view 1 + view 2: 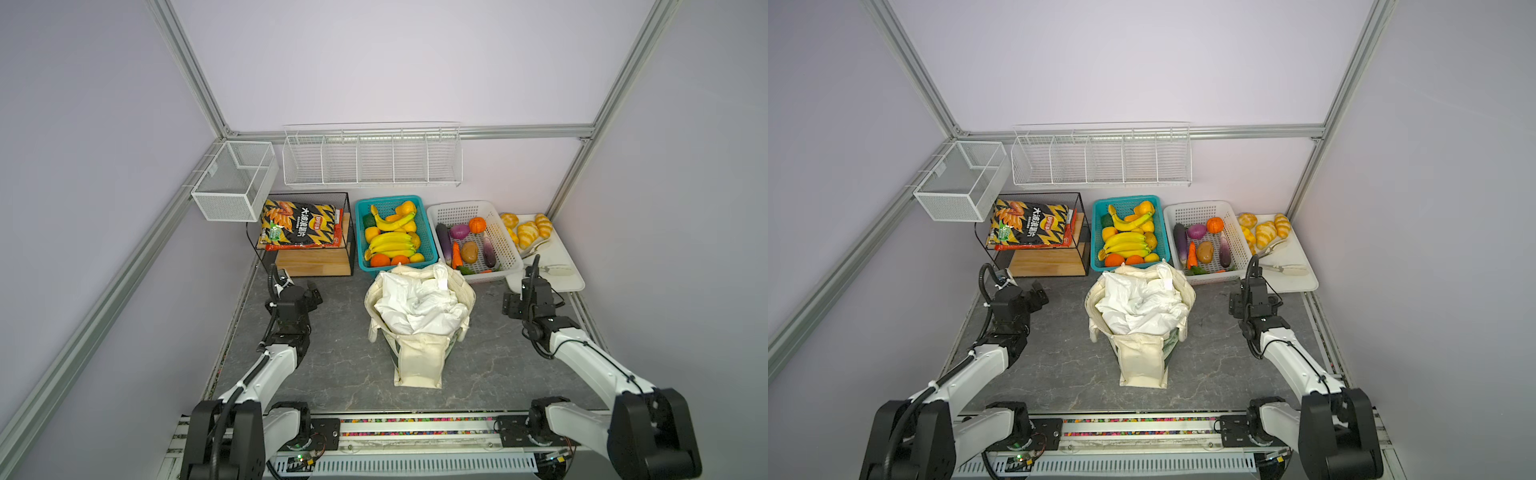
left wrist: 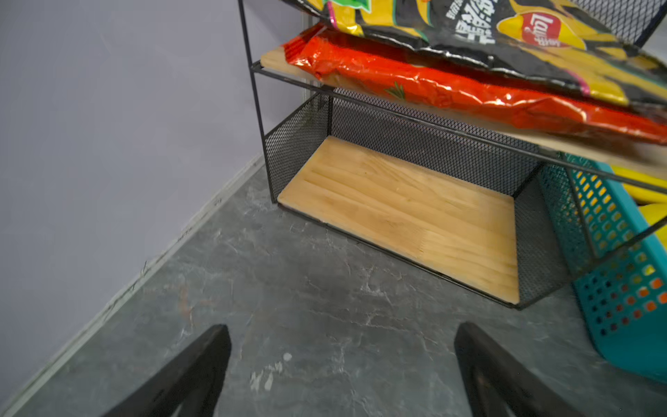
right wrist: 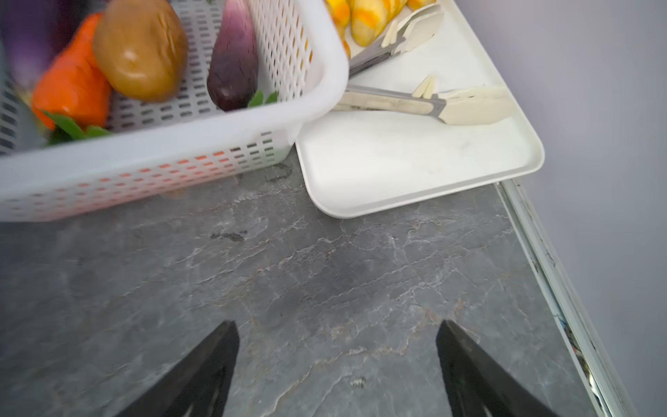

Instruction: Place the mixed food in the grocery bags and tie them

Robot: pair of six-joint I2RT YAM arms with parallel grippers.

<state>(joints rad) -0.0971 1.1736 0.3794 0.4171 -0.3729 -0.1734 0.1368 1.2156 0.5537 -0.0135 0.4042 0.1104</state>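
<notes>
Canvas tote (image 1: pixel 419 357) holds the white plastic bag (image 1: pixel 415 307); left tool (image 2: pixel 343 335) and right tool (image 3: pixel 337 328), both spread empty, should approach from opposite sides.

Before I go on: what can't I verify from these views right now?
1. Contents of the white plastic bag inside the canvas tote, both top views: its own crumpled folds cover them; tied or not, unclear.
2. Print on the red packet, left wrist view: mostly covered by the black-and-yellow chip bag.
3. One end of the white basket, right wrist view: blurred and cut by the picture edge.
</notes>
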